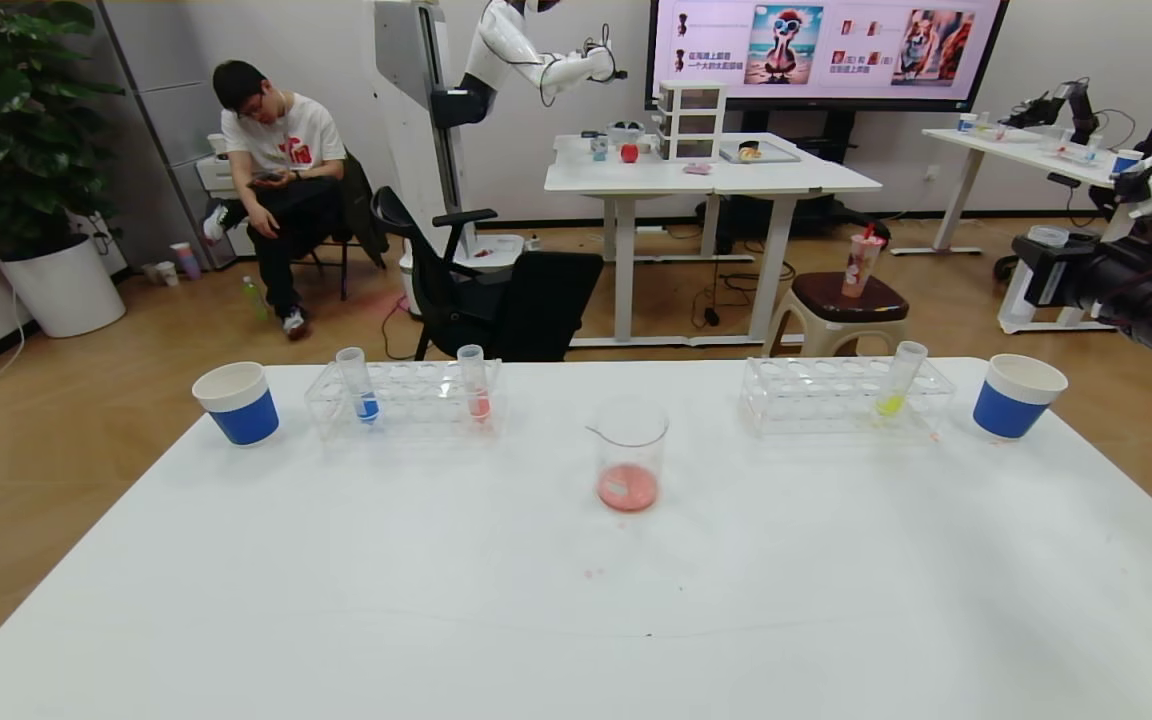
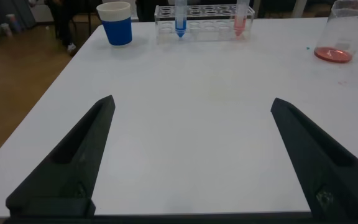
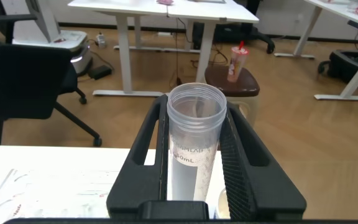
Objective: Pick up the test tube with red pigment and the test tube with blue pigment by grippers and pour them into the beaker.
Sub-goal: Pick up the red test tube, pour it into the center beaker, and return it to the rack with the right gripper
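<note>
The test tube with blue pigment and the test tube with red pigment stand upright in a clear rack at the far left of the white table. Both also show in the left wrist view, blue and red. The beaker stands mid-table with a little red liquid at its bottom. My left gripper is open and empty, low over the near-left table, out of the head view. My right gripper is raised off the table's right side, shut on a clear, empty-looking tube.
A second clear rack at the far right holds a tube with yellow liquid. Blue-and-white paper cups stand at the far-left and far-right corners. Small red drops lie on the table before the beaker.
</note>
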Tool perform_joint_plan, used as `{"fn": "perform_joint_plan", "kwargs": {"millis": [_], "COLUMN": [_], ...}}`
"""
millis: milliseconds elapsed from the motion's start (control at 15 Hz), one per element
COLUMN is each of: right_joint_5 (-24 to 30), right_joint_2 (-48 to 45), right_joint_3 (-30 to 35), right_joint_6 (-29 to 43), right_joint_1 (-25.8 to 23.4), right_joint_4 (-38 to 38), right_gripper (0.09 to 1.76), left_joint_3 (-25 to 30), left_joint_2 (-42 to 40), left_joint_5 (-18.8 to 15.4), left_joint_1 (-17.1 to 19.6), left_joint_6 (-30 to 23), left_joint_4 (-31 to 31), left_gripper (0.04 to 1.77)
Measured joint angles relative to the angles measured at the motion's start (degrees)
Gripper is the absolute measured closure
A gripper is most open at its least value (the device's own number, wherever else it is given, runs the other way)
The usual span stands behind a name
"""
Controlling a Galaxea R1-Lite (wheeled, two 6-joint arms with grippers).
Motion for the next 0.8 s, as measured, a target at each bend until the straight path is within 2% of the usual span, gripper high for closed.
{"fn": "perform_joint_plan", "kwargs": {"millis": [200,600,800], "right_joint_5": [0.05,0.46,0.6], "right_joint_2": [1.96,9.37,13.09], "right_joint_3": [0.63,1.83,1.72], "right_joint_6": [-2.06,-2.43,-2.32], "right_joint_1": [-2.57,-5.16,-6.66], "right_joint_4": [-0.99,-10.47,-11.98], "right_gripper": [1.33,1.33,1.33], "left_joint_3": [0.0,0.0,0.0], "left_joint_2": [0.0,0.0,0.0], "left_joint_5": [-0.02,-0.02,-0.02], "left_joint_1": [0.0,0.0,0.0], "left_joint_6": [-0.05,-0.02,0.0], "left_joint_4": [0.02,0.0,0.0], "left_gripper": [0.06,0.06,0.06]}}
